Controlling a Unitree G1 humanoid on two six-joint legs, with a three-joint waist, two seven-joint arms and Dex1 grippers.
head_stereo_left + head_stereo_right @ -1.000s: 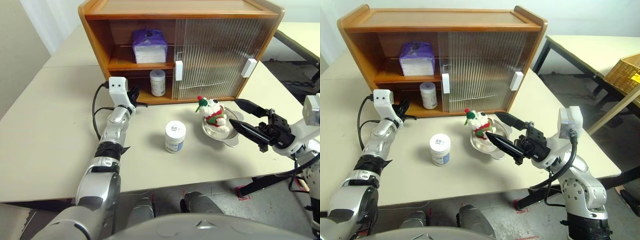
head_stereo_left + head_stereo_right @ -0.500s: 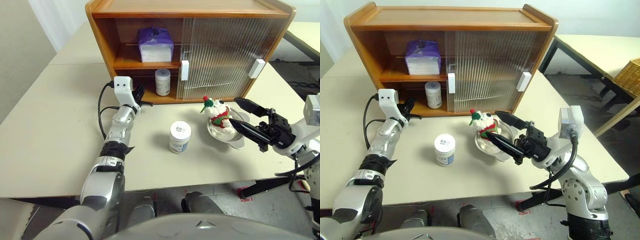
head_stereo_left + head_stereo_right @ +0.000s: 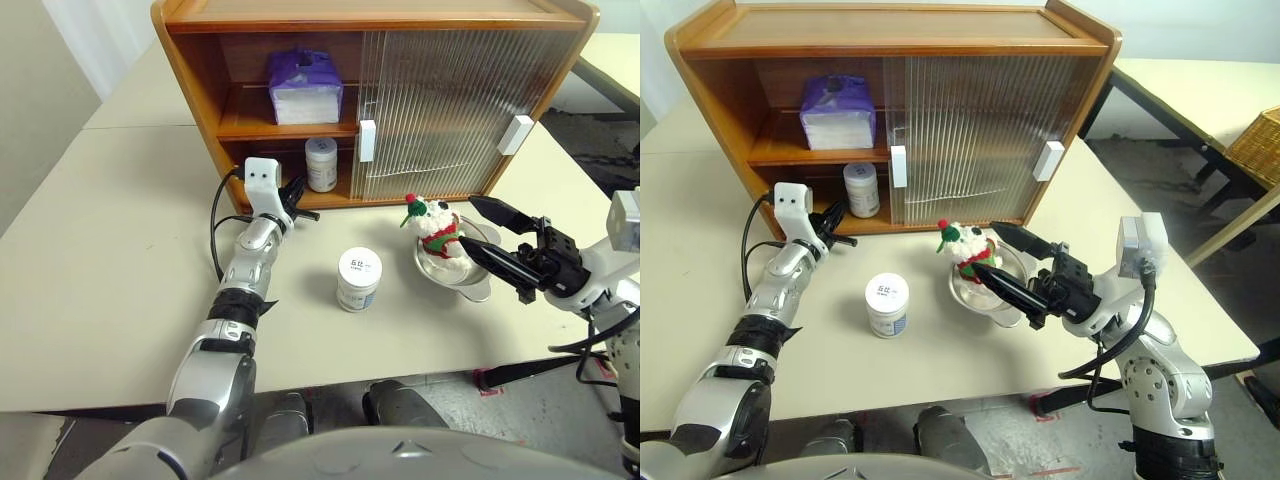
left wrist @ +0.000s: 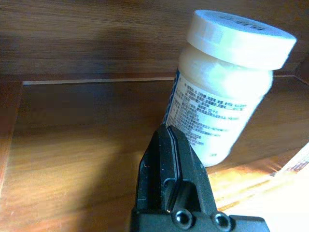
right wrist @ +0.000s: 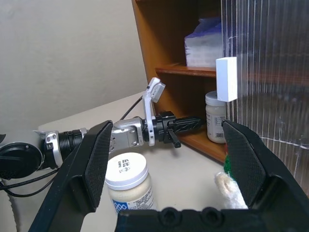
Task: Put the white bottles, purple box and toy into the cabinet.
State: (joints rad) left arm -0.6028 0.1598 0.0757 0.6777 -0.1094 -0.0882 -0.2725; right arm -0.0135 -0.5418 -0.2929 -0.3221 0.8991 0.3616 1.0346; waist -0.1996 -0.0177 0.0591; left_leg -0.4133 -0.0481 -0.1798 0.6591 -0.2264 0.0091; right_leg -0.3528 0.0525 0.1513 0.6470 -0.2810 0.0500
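1. Beige table (image 3: 90,250) carries everything for us, with the wooden cabinet (image 3: 190,70) standing at its far side; its ribbed sliding door (image 3: 450,100) covers the right half, so only the left half is open for loading
2. Our left gripper (image 3: 300,204) has its two black fingers pressed together on nothing; it points level at the mouth of the lower shelf, and the wrist view looks along the closed fingers at the jar inside
3. That first white bottle (image 3: 321,164) stands upright on the lower shelf beside the door edge; we judge it is already stored, which may explain why the left jaws are empty
4. Our right gripper (image 3: 492,240) hovers with its fingers spread wide, one tip beyond the toy and one nearer to us, touching neither; we think this wide opening is prepared to take the soft plush
5. Just in front of those tips, the toy (image 3: 433,224) sits in a shiny steel bowl (image 3: 470,282) on the table, in front of the closed door, not yet in the cabinet
6. Second white bottle (image 3: 358,279) stands upright on the table between the two arms, apart from both, still waiting
7. Purple box (image 3: 302,87) lies on the upper shelf, so this part looks finished
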